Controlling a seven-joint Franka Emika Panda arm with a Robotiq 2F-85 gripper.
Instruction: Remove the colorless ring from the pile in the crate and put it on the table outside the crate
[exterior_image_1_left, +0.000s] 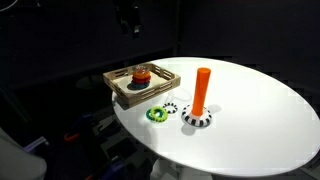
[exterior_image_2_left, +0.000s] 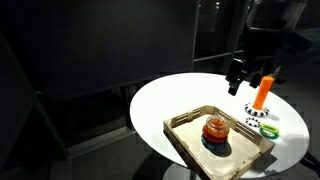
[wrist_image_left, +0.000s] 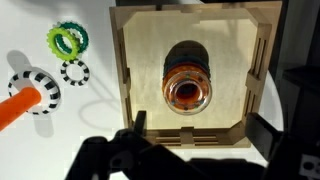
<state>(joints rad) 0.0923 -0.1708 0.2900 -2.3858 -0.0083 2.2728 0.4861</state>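
Note:
The light wooden crate (wrist_image_left: 140, 45) lies on the round white table (exterior_image_1_left: 260, 110); it shows in both exterior views (exterior_image_1_left: 120, 88) (exterior_image_2_left: 185, 135). The pile (wrist_image_left: 188, 92) stands in its middle, orange and red on top (exterior_image_1_left: 142, 75) (exterior_image_2_left: 215, 129). In the wrist view a pale, glassy rim (wrist_image_left: 168, 96) circles the pile's top; it looks like the colorless ring. My gripper (wrist_image_left: 200, 128) is open and empty, high above the crate's far edge, also seen in both exterior views (exterior_image_1_left: 127, 18) (exterior_image_2_left: 240, 78).
Outside the crate lie two overlapping green rings (wrist_image_left: 67, 40) (exterior_image_1_left: 157, 114), a small black-and-white striped ring (wrist_image_left: 75, 71), and an orange peg (exterior_image_1_left: 202, 90) (exterior_image_2_left: 263, 92) on a striped base (wrist_image_left: 35, 88). The surroundings are dark.

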